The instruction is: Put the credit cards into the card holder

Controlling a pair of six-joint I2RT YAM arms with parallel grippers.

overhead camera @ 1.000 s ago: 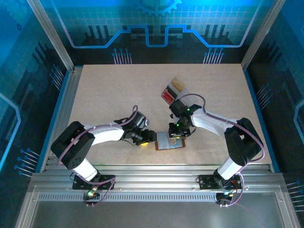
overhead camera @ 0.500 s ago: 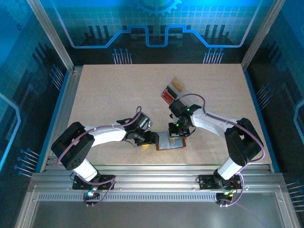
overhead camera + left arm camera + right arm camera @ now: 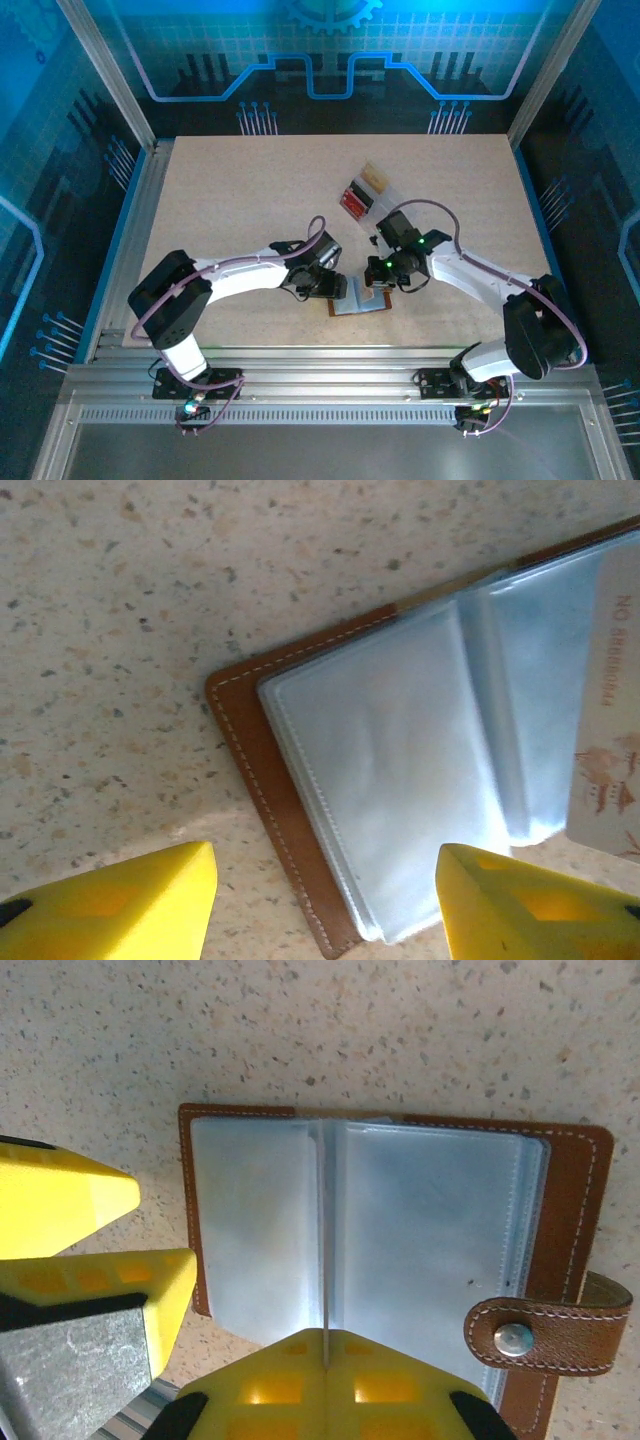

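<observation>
The brown leather card holder [image 3: 570, 1210] lies open on the table, clear sleeves [image 3: 430, 1230] facing up and its snap strap [image 3: 545, 1335] at the right. My right gripper [image 3: 327, 1345] is shut on a thin credit card [image 3: 326, 1320], seen edge-on and standing over the holder's middle fold. The same card's pale printed face [image 3: 612, 680] shows in the left wrist view. My left gripper [image 3: 325, 880] is open and straddles the holder's near-left corner [image 3: 300, 880], with its fingers [image 3: 70, 1205] beside the holder's left edge. From above, both grippers [image 3: 335, 287] [image 3: 383, 280] meet at the holder [image 3: 350, 305].
A clear plastic tray [image 3: 362, 195] holding red and tan cards sits behind the right arm. Speckled tabletop [image 3: 230, 190] stretches to the left and back. A metal rail [image 3: 330, 360] borders the near edge.
My left gripper has shifted only slightly beside the holder's left edge. The right gripper has closed on the card over the holder.
</observation>
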